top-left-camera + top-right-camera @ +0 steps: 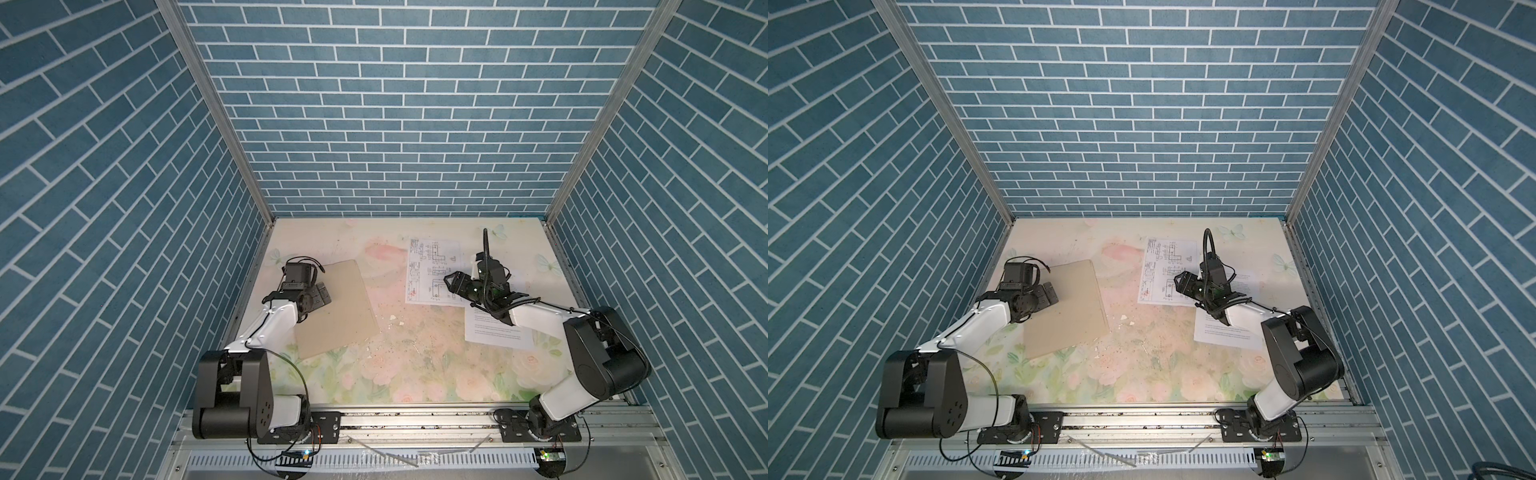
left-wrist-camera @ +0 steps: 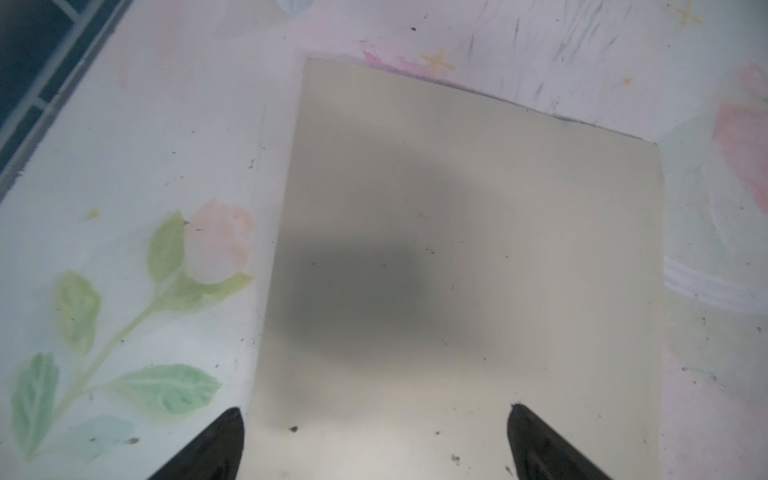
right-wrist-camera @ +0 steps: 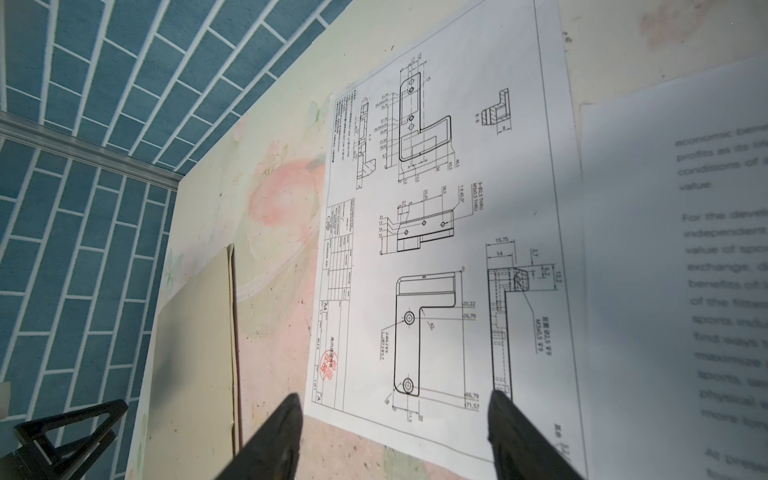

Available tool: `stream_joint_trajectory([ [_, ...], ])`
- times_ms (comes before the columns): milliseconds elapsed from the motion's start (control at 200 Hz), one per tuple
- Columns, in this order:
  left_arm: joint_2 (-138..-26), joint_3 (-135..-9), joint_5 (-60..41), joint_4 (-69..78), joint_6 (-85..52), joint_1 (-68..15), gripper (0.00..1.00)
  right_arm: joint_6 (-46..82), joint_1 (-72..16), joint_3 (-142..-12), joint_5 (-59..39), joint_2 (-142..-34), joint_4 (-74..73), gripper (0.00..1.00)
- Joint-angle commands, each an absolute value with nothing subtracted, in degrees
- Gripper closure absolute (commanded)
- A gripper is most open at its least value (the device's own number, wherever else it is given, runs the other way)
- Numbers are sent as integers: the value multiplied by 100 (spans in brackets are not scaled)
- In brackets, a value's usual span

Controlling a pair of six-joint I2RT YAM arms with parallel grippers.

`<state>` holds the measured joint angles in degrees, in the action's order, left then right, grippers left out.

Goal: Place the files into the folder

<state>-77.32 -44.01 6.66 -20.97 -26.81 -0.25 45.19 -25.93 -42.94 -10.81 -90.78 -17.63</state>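
Note:
The tan folder (image 1: 336,307) (image 1: 1067,307) lies shut and flat on the left of the floral table. My left gripper (image 1: 322,295) (image 2: 374,409) is open just above the folder's (image 2: 457,270) left edge, with nothing between its fingers. Two files lie on the right. The sheet with line drawings (image 1: 428,270) (image 1: 1160,270) (image 3: 440,232) is farther back. The text sheet (image 1: 494,328) (image 1: 1225,328) (image 3: 673,291) overlaps its right side and is partly hidden by my right arm. My right gripper (image 1: 451,282) (image 3: 395,401) hangs open and empty over the drawing sheet's edge. In the right wrist view the folder (image 3: 195,332) shows to the left of it.
Small white crumbs (image 1: 392,318) and dark specks are scattered between the folder and the sheets. Blue brick walls close in the table on three sides. An aluminium rail (image 1: 415,419) carrying both arm bases runs along the front edge.

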Motion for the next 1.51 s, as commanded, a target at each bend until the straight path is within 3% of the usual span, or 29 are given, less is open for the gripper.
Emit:
stream_joint_trajectory([
  [0,-7838,-4246,1030,-2575,-2874,82,0,4582,-2635,-4449,-1134,-9146,-1716,30],
  [270,-8573,-4222,528,-2255,-2889,412,0,4273,-2628,-4421,-996,-8891,-1352,30],
  [650,-8980,-4017,-1568,-922,-2405,379,9,4350,-2637,-4423,-1031,-8929,-1340,30],
  [1500,-9004,-3843,-1777,-335,-2358,-343,12,4627,-3949,-7068,-2337,-11399,-971,38],
])
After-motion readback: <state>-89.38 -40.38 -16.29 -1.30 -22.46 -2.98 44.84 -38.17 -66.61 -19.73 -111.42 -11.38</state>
